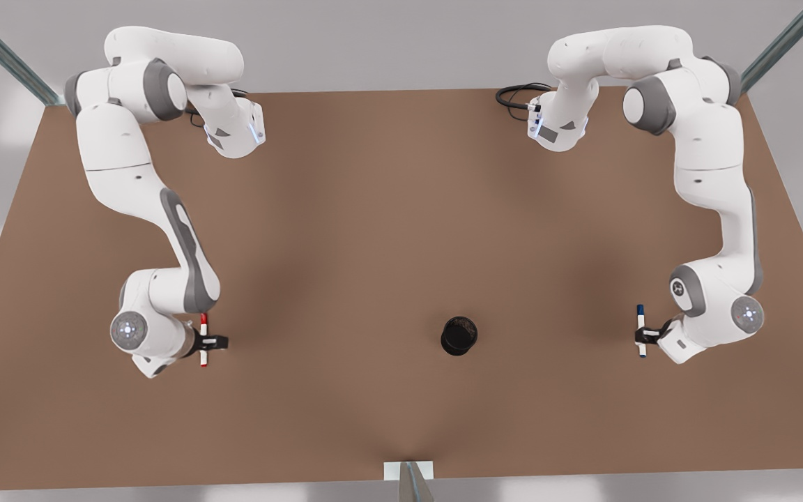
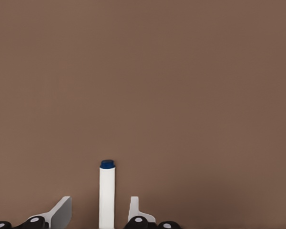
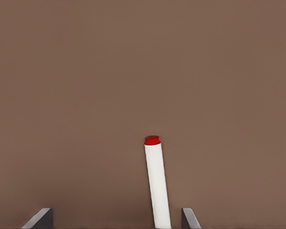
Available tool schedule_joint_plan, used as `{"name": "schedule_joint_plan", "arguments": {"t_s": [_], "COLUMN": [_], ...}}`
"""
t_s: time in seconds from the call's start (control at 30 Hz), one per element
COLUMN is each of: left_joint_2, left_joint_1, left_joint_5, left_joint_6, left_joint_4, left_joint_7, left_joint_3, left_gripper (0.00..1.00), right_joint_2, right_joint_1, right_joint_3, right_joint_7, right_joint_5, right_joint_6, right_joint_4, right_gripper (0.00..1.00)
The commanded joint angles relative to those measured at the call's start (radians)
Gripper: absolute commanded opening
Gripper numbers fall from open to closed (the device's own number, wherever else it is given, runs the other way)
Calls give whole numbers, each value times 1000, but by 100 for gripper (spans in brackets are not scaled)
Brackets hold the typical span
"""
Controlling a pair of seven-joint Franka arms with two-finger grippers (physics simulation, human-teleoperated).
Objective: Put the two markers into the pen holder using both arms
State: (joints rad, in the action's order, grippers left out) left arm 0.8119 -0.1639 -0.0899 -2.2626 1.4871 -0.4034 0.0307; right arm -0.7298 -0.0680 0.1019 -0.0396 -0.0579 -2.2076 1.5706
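The red-capped marker (image 1: 203,339) lies on the brown table at the front view's left. My right gripper (image 1: 209,341) is down over its middle, open, one finger on each side. In the right wrist view the red marker (image 3: 157,186) lies between the wide-spread fingers, nearer one of them, with my right gripper (image 3: 115,212) clear of it. The blue-capped marker (image 1: 641,330) lies at the front view's right. My left gripper (image 1: 645,335) straddles it. In the left wrist view the blue marker (image 2: 107,195) has a small gap to each finger of my left gripper (image 2: 100,202). The black pen holder (image 1: 459,335) stands upright between them.
The brown table (image 1: 373,230) stretches wide around the holder. Both arm bases sit at its far edge, with a black cable (image 1: 516,94) by one. A small white bracket (image 1: 408,470) is fixed at the middle of the near edge.
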Motion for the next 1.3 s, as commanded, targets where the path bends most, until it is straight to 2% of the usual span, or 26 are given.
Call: {"name": "schedule_joint_plan", "arguments": {"t_s": [0.0, 0.07, 0.23, 0.4, 0.6, 0.73, 0.9, 1.07, 1.27], "left_joint_2": [1, 7, 15, 27, 29, 29, 29, 33, 35], "left_joint_1": [1, 0, 4, 4, 6, 12, 20, 20, 20], "left_joint_5": [1, 1, 1, 1, 2, 4, 22, 38, 38], "left_joint_6": [-8, -8, -12, -29, -29, -29, -32, -32, -32], "left_joint_4": [1, 1, -1, -1, -1, -1, -1, -1, -1], "left_joint_7": [-45, -43, -22, -22, -22, 15, 67, 83, 84], "left_joint_3": [0, 0, 0, 0, 0, 0, 0, 0, 0], "left_gripper": [66, 61, 58, 52, 43, 41, 41, 37, 32], "right_joint_2": [6, 36, 9, -3, -20, -36, -37, -36, -13], "right_joint_1": [-15, -36, -38, -41, -44, -41, -39, -39, -30], "right_joint_3": [1, 1, 1, -1, 1, -1, -1, 1, 4], "right_joint_7": [49, 50, 49, 49, 56, 64, 63, 61, 61], "right_joint_5": [1, -3, -16, -16, -16, -16, -16, -14, -14], "right_joint_6": [-73, -118, -150, -152, -176, -205, -205, -202, -182], "right_joint_4": [25, 101, 103, 101, 94, 89, 89, 85, 85], "right_gripper": [100, 100, 100, 72, 61, 56, 32, 22, 22]}}
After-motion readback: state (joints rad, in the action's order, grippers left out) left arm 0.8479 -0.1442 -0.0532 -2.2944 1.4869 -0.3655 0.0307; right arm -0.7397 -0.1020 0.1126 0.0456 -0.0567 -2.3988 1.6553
